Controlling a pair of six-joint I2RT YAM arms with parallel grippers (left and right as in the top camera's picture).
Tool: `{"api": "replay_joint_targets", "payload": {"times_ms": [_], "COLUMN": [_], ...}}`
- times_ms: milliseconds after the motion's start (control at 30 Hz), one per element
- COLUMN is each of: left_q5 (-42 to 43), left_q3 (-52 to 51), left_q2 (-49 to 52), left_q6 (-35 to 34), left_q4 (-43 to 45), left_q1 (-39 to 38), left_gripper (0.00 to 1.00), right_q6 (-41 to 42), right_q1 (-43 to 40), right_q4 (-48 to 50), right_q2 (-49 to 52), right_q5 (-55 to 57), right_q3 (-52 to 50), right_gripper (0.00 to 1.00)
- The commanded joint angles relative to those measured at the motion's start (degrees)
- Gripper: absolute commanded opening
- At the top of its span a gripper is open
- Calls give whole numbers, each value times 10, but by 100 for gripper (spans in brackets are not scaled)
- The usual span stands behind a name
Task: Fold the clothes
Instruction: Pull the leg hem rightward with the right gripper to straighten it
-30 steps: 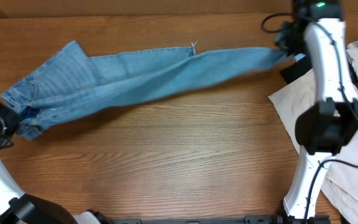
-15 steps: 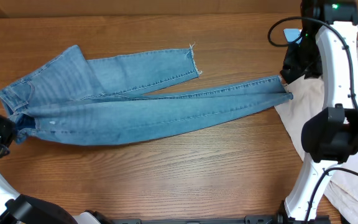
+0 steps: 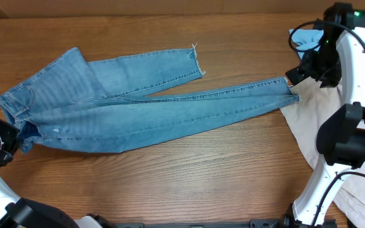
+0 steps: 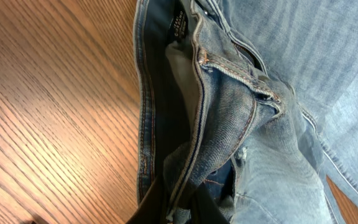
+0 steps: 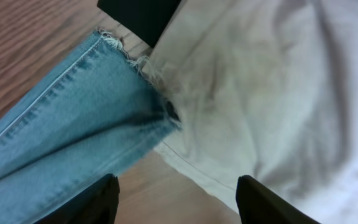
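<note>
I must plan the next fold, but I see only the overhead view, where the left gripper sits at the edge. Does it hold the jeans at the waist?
Observer: Yes. In the left wrist view the left gripper is shut on the jeans, the bunched waistband between its jaws.
Operator: Does the right gripper hold the leg end?
Observer: No. The right wrist view shows the right gripper open, nothing between its jaws.
Operator: Where does the frayed hem lie?
Observer: The frayed hem touches the edge of the beige garment, next to a black garment.
</note>
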Motion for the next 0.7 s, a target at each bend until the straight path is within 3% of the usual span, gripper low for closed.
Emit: {"api": "replay_joint_targets", "payload": {"times_ms": [0, 200, 400, 667], "left_q5": [1, 0, -6, -23], "left_q3": [14, 14, 14, 14], "left_q2": [-4, -4, -4, 2], "left_q6": [12, 12, 12, 13], "left_q4": [-1, 1, 5, 39], "left_q1": [0, -2, -2, -2], "left_gripper": [5, 5, 6, 4], "right_q6": [-30, -29, -28, -25], "right_q1": [1, 1, 0, 1], "right_q4": [57, 183, 219, 135], "right_q2": [-6, -6, -6, -7], "right_q5": [-47, -47, -47, -77], "right_q3": [-77, -182, -216, -114], "right_gripper": [62, 43, 6, 4]}}
